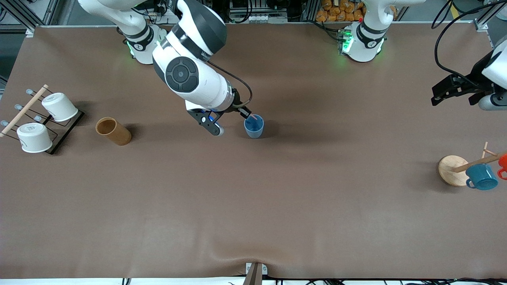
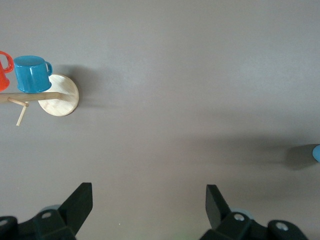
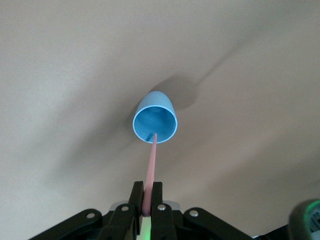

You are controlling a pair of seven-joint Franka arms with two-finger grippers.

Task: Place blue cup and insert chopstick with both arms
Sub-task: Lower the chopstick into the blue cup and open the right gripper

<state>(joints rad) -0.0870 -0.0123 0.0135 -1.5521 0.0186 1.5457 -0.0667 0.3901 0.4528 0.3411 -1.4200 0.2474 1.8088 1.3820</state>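
The blue cup (image 1: pixel 254 126) stands upright on the brown table near its middle; it also shows in the right wrist view (image 3: pixel 155 121). My right gripper (image 1: pixel 244 113) is shut on the pale-pink chopstick (image 3: pixel 151 167) right beside the cup. The chopstick's tip reaches past the rim into the cup's mouth. A short pink bit of the chopstick (image 1: pixel 254 117) shows at the rim in the front view. My left gripper (image 2: pixel 149 197) is open and empty, up over the table at the left arm's end, where the left arm waits (image 1: pixel 455 90).
A tan-brown cup (image 1: pixel 113 131) stands upright toward the right arm's end. A wire rack (image 1: pixel 63 132) with two white cups stands at that end. A wooden mug stand (image 1: pixel 453 170) with a teal mug (image 1: pixel 481 177) and a red mug stands at the left arm's end.
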